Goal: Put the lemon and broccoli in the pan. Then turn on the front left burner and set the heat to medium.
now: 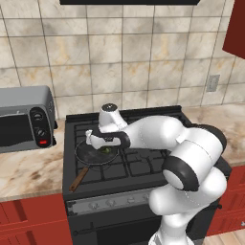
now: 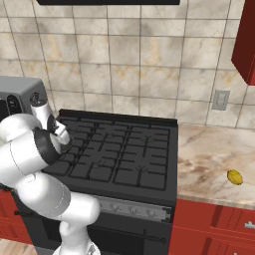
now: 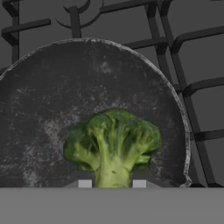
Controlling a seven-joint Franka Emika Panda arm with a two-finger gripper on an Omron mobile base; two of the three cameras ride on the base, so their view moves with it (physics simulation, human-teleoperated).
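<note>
The broccoli, a green floret with a pale stem, hangs just above the mottled inside of the pan. My gripper is shut on its stem. In the left base view the gripper reaches down over the pan, which sits on the front left burner with its wooden handle pointing to the stove's front. A bit of green broccoli shows under the hand. The lemon lies on the counter to the right of the stove, far from the gripper.
A grey toaster oven stands on the counter left of the stove. A row of knobs runs along the stove's front panel. Black grates cover the other burners. A tiled wall rises behind.
</note>
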